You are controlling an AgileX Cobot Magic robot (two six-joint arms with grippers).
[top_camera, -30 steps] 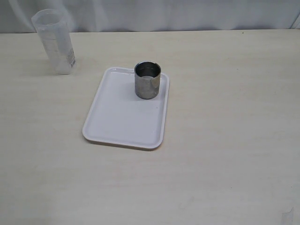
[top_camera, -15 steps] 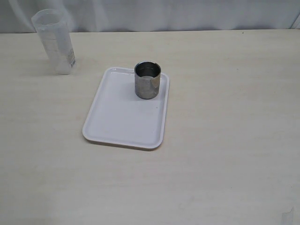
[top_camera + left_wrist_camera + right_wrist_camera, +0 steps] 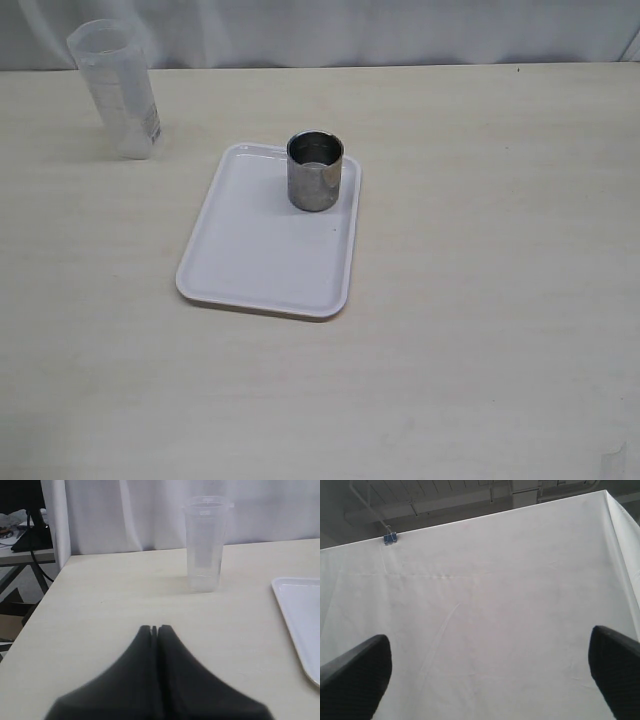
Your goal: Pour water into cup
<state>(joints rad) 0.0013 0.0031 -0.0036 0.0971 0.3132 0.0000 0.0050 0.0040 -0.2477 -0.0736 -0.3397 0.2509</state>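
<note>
Cup on tray, well apart from closed left jaws; right jaws spread.

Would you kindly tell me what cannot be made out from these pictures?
Beaker: fill level, exterior view, too clear to tell.
Cup: contents, exterior view, lost in its dark reflective inside.
Tray: left wrist view, cut off by the frame edge.
Table: right wrist view, out of frame; a white sheet and the right fingers show.
</note>
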